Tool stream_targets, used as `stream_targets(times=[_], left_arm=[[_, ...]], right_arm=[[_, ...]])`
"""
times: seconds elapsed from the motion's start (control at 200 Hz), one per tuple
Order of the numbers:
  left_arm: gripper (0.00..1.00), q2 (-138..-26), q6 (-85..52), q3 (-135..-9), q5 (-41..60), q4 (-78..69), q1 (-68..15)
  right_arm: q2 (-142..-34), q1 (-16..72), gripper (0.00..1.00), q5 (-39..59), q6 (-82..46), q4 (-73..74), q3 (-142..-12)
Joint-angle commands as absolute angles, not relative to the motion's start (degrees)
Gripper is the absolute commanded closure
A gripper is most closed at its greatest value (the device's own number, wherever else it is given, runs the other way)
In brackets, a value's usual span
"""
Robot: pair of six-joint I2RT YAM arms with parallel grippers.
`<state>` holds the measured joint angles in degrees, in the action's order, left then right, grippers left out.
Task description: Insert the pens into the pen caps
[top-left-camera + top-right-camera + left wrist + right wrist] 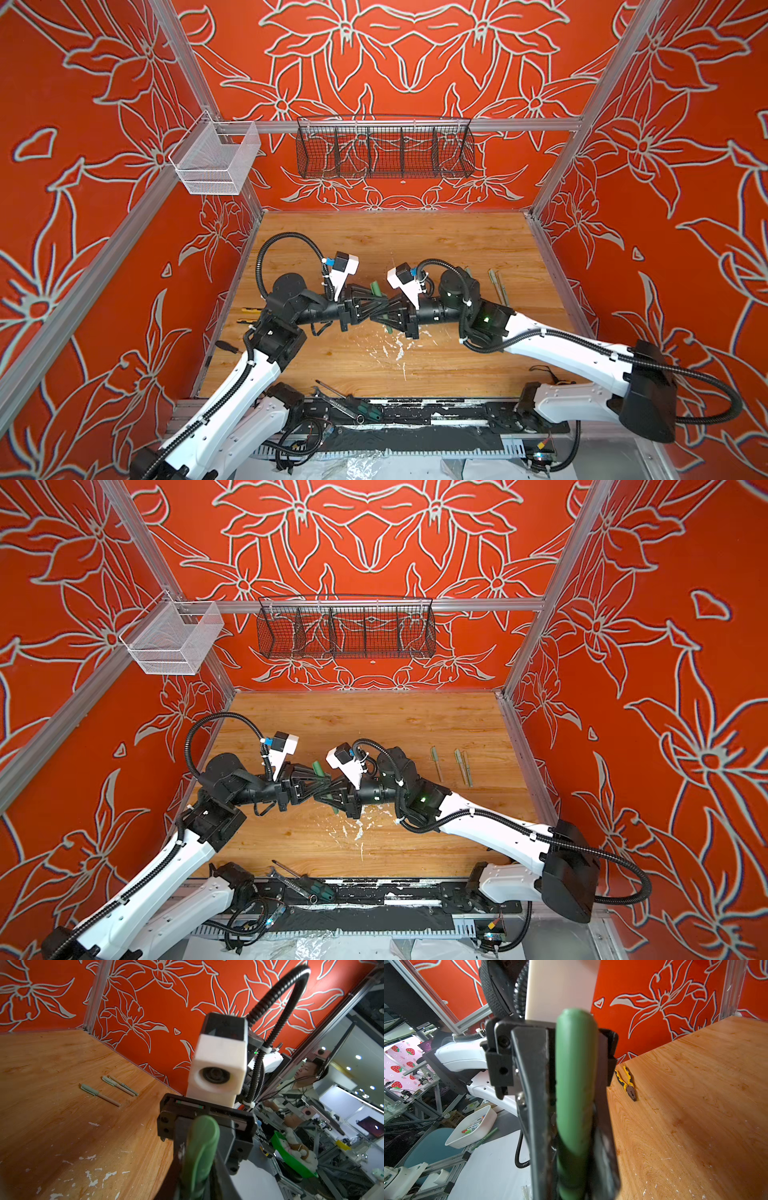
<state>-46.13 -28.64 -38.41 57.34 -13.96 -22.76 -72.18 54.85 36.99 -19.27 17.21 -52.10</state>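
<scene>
Right wrist view: a matte green pen (576, 1053), round-ended and blurred by closeness, fills the middle of the lens. The right gripper (574, 1109) is clamped on it, its dark, scuffed jaws tight against either side. The stretch nearest the lens is a darker green. Beyond it, yellow-and-black pliers (628, 1084) lie on the grained wooden table (695, 1105), seen whole only here.

Left wrist view: the pen's smooth rounded end (204, 1132) stands in the left gripper (199, 1169) — whether the jaws press on it or merely flank it cannot be told. Facing the lens is the other wrist's white, blocky camera housing (218, 1059). Only this view shows the three capped pens (118, 1086) plainly: pale green caps, beige barrels, their print too small to read.

Both top views: the grippers meet tip to tip above the table's middle, over white paint flecks (399, 351), with the pen crossing between them. The capped pens (460, 766) lie on the table well to the right. A green-handled screwdriver (363, 409) and a steel wrench (332, 401) rest at the table's front edge; the wrench's lettering is unreadable.
</scene>
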Motion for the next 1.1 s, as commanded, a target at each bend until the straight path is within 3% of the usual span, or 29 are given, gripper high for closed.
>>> stream_targets(times=[0.0, 0.175, 0.29, 0.59, 0.841, 1.096], left_arm=[[0.69, -46.71, -29.52, -39.75, 60.21, -14.43, -23.51], [0.48, -46.59, -31.88, -39.9, 59.94, -17.99, -22.42], [0.4, -46.07, -32.03, -40.01, 59.7, -17.8, -21.5], [0.31, -45.44, -32.16, -39.75, 59.33, -17.78, -18.2], [0.38, -45.71, -31.99, -40.0, 61.55, -18.4, -17.63], [0.69, -44.39, -30.0, -39.9, 61.7, -16.21, -17.58]], right_arm=[[-71.02, 55.11, 1.0, 37.74, -17.94, 19.01, -51.78], [-71.54, 55.2, 1.0, 38.0, -16.79, 16.55, -51.51], [-72.02, 55.17, 1.0, 38.94, -16.97, 16.86, -51.51], [-72.74, 55.5, 1.0, 42.77, -17.32, 16.57, -52.51], [-71.95, 55.63, 1.0, 42.1, -17.75, 16.53, -51.94], [-72.24, 55.63, 1.0, 42.01, -17.84, 16.7, -52.22]])
